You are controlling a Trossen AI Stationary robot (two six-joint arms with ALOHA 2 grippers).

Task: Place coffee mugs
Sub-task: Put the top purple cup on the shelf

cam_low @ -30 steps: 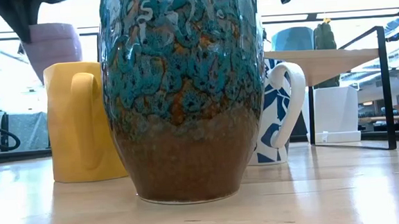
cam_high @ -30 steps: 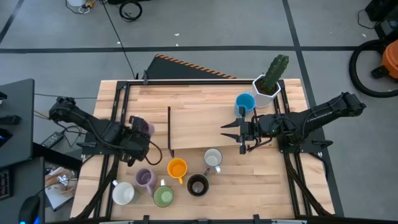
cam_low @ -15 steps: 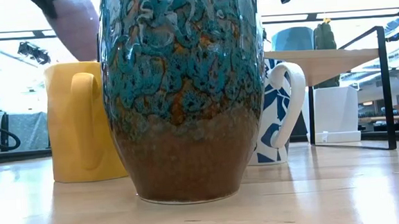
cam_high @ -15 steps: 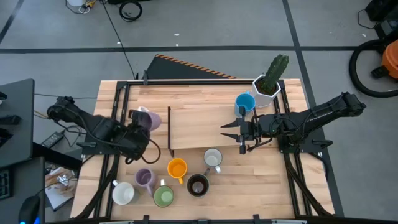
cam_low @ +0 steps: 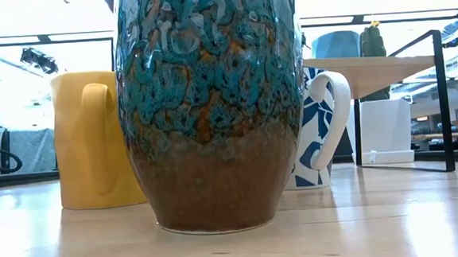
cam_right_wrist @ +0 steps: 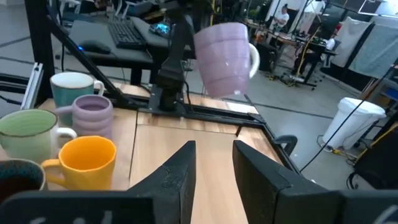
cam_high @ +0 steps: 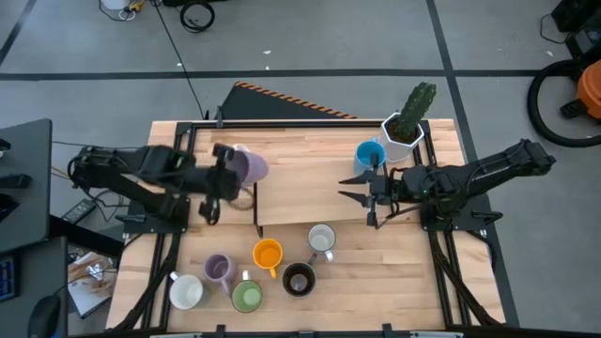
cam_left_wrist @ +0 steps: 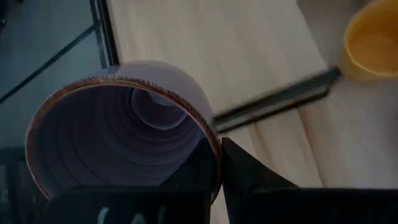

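My left gripper [cam_high: 231, 175] is shut on a lavender mug [cam_high: 249, 168], held in the air at the left end of the raised wooden shelf [cam_high: 310, 192]. A blue mug [cam_high: 371, 155] stands on the shelf's far right. My right gripper [cam_high: 362, 199] hovers open over the shelf's right part, with nothing between its fingers [cam_right_wrist: 180, 174]. At the near side several mugs stand on their bases on the table: white-and-blue [cam_high: 321, 239], orange [cam_high: 268, 253], dark brown [cam_high: 299, 279], lavender [cam_high: 218, 270], green [cam_high: 246, 297] and white [cam_high: 186, 291]. My left gripper pinches the lavender mug's wall at its brown rim [cam_left_wrist: 211, 146]. One finger [cam_left_wrist: 245, 177] is outside the wall; the other seems to be inside the mouth. The fingers slant down from the table's left. The mug is lifted clear and tilted, its mouth toward the gripper.
A white hexagonal pot with a green cactus [cam_high: 404, 127] stands at the shelf's far right corner. The shelf's black frame leg [cam_high: 256, 202] stands just beside the held mug. Most of the shelf's top between the two grippers is bare wood.
My left gripper has risen and swung toward the table's far and right side, turning as it went. It has carried the lavender mug from beside the table's left rail up to the shelf's left end. The mug stays in its hold.
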